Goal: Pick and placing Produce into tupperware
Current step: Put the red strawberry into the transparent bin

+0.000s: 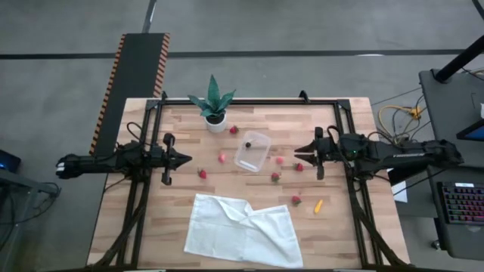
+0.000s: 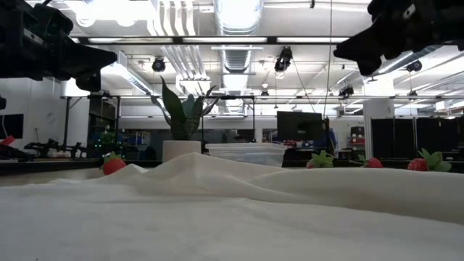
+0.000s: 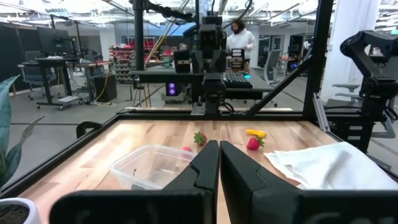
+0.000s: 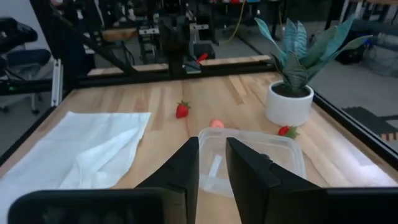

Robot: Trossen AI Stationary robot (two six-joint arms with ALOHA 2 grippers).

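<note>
The clear tupperware [image 1: 252, 151] stands mid-table with a dark round berry [image 1: 248, 143] inside it. Several red strawberry pieces lie loose on the wood around it, such as one [image 1: 222, 157] at its left and one [image 1: 279, 160] at its right. A small orange-yellow piece [image 1: 318, 205] lies near the right front. My left gripper [image 1: 185, 159] hovers shut at the table's left, pointing level toward the tupperware [image 3: 149, 165]. My right gripper [image 1: 299, 149] hovers at the right, well above the wood, its fingers [image 4: 186, 162] slightly apart with nothing between them, facing the tupperware [image 4: 252, 158].
A potted green plant [image 1: 214, 106] in a white pot stands behind the tupperware. A crumpled white cloth [image 1: 242, 230] covers the near middle of the table. A black frame [image 1: 249, 101] runs along the table's sides. A person [image 3: 241, 38] stands in the room beyond the table.
</note>
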